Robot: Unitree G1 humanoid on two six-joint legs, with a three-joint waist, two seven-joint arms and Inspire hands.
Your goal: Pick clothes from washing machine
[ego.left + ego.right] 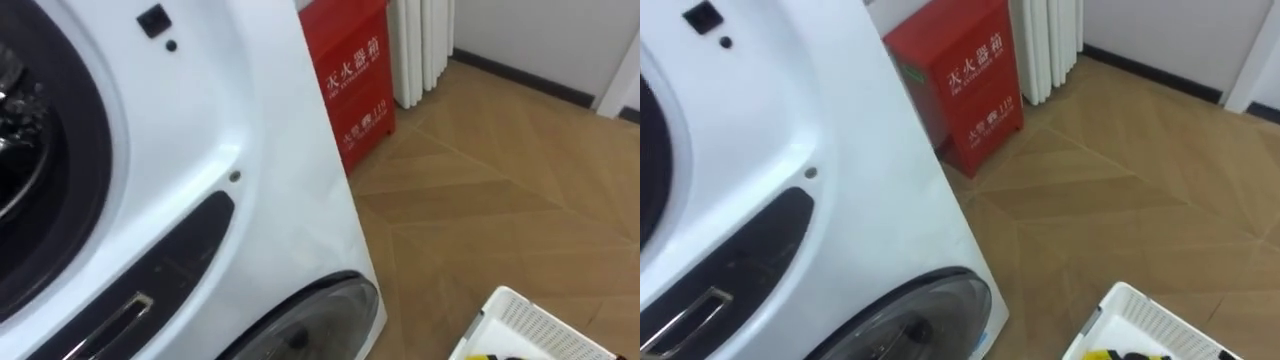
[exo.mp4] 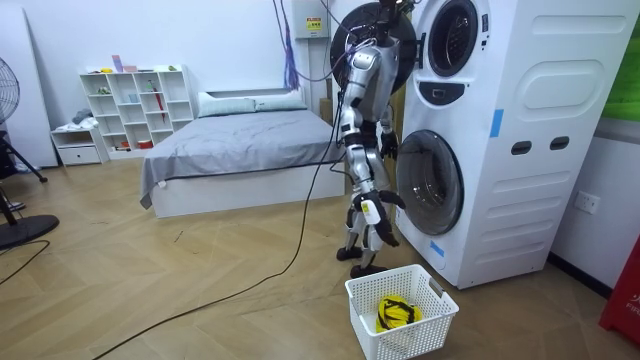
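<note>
- Clothes (image 2: 397, 312): seen as one crumpled yellow piece lying in the basket (image 2: 385, 343) on the floor (image 2: 200, 290); could not tell what the upper drum (image 2: 452, 36) held.
- Judged soft, light and limp; best pinched at a raised fold.
- Stood before stacked glossy white washers (image 2: 510, 150) with round dark-rimmed doors; basket of ribbed white plastic.
- Hand (image 2: 374, 207) hung low near the lower door (image 2: 430, 185); it was open.

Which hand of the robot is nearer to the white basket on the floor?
Right. The right hand hangs low, a little above the basket; the left hand is higher, by the washing machine.
</note>
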